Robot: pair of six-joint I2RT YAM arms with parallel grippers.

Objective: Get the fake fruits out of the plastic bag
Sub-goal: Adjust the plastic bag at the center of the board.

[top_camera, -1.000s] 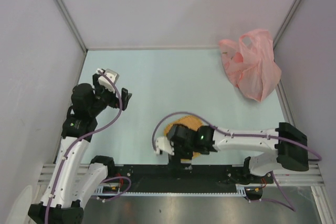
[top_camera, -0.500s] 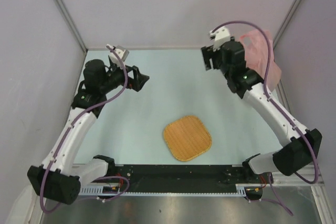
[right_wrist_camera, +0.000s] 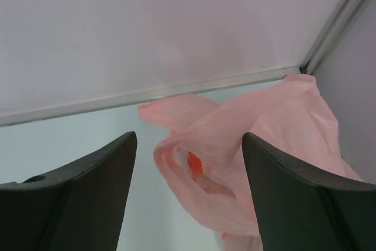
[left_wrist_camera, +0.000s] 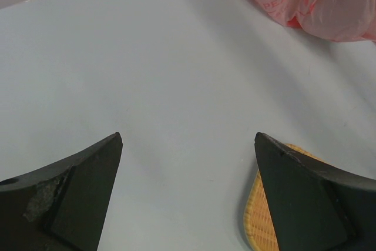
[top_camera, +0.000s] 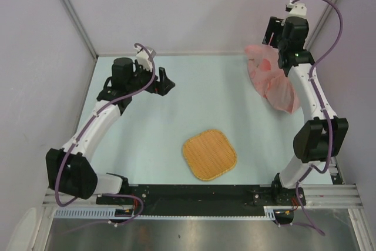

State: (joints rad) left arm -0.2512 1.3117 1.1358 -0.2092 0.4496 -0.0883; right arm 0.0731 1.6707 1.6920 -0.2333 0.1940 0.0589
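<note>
the translucent pink plastic bag [top_camera: 271, 83] bears darker pink print with an orange-red patch [right_wrist_camera: 195, 164] showing through, the woven mat [top_camera: 210, 154] is orange-tan, and the table [top_camera: 194, 98] is pale blue-green.

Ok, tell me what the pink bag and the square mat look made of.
The pink bag: thin plastic film, it seems; translucent, slightly glossy, crumpled into soft folds. The square mat: woven straw-like fibre, or a plastic imitation; matt orange-tan, with fine weave ribs visible.
</note>
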